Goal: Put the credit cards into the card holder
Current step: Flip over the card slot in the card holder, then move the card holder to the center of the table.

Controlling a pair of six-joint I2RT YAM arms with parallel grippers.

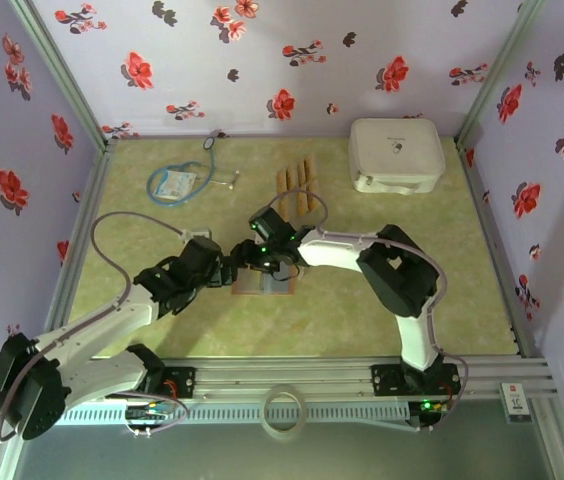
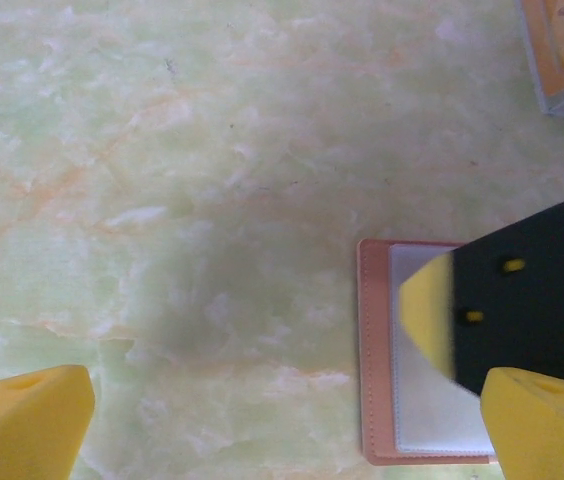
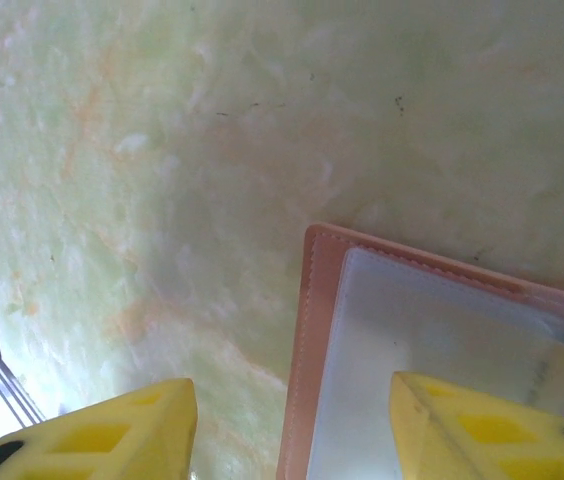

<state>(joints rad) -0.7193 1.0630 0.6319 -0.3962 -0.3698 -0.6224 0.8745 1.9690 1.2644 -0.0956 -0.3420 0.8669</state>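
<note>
Overhead, both wrists crowd over the card holder [image 1: 262, 287] at mid-table and hide the back part of it. Close up, it lies open and flat on the green marbled table [image 2: 162, 200]: a reddish-brown border around a greyish, clear-fronted pocket, with its far side cut off. The credit cards [image 1: 297, 187], roughly 4 tan strips too small to count surely, lie well apart from it towards the back, near a white case [image 1: 395, 155]. The left gripper [image 2: 282, 430] hangs spread wide over bare table just beside the holder, gripping nothing. The right gripper [image 3: 292, 430] stands partly spread, 1 finger above the pocket, with nothing between its fingers.
</note>
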